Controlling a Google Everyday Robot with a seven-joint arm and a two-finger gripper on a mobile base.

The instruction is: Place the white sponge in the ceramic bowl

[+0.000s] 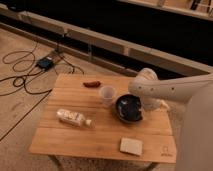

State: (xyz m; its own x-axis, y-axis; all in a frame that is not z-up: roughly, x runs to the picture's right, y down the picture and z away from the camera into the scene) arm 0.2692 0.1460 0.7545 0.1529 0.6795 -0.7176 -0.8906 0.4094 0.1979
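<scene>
We are starting at the near edge of the table (75,145); the white sponge (131,146) is lying flat there, over toward the right corner; nothing is touching it, so we are guessing the job is only just beginning.

A little further in, on the left, a clear bottle (73,118) is lying on its side; it is sitting well apart from the sponge, so it is not getting in the way.

Behind the sponge, the ceramic bowl (129,107) is sitting with its open side up, ready to take something; we are not seeing the sponge in it.

The tool (150,104) is hanging by the right rim of the bowl, under the big white arm (172,90) that is reaching in from the right; we cannot tell if the tool is released or clenched; it is not holding the sponge, because the sponge is lying down by the near edge; we are thinking the tool is needing to come toward us and go down next.

A small white cup (107,94) is standing just beside the bowl, on its left; we are thinking the drop is needing care, so the cup is not getting bumped.

Further back, a small red thing (91,84) is lying near the far edge.

Past the table, black cables (20,75) and a dark box (45,62) are lying on the floor.
</scene>
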